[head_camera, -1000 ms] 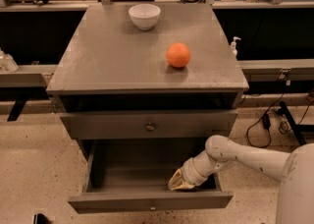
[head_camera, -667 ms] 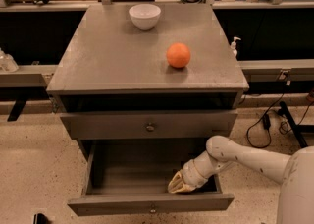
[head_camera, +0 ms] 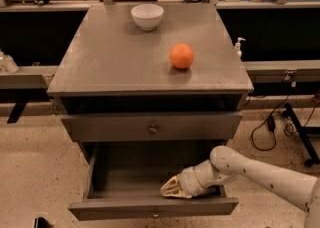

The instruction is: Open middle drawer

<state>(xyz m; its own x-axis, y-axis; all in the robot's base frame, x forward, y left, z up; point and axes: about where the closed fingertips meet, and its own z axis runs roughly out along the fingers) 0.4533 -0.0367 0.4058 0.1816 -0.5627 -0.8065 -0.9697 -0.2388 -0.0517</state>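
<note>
1. Claw [head_camera: 171,188] of the one-armed robot sits inside the middle drawer [head_camera: 115,209], low just right of the middle of its front panel and pointing left. The claw is closed, and nothing is seen in its grip.
2. Arm [head_camera: 260,172], white and jointed, reaches in from the lower right across the drawer's right side and slopes down to the claw.
3. Middle drawer stands well out from the grey cabinet, its floor in plain view. Its small round knob [head_camera: 156,215] faces the camera at the bottom edge. The claw lies behind the front panel, not on the knob.
4. Top drawer [head_camera: 100,127], directly above and carrying its own knob [head_camera: 153,129], appears to stand out only slightly, with a dark gap between it and the tabletop [head_camera: 110,57]. The lowest drawer is hidden under the open one.
5. White bowl [head_camera: 147,16] rests at the back of the tabletop, and an orange [head_camera: 181,56] sits nearer the right front, well apart from the bowl.
6. Opening looks essentially done, judging by how far out the drawer stands. What seems left is lifting the claw clear without nudging the drawer back in.
</note>
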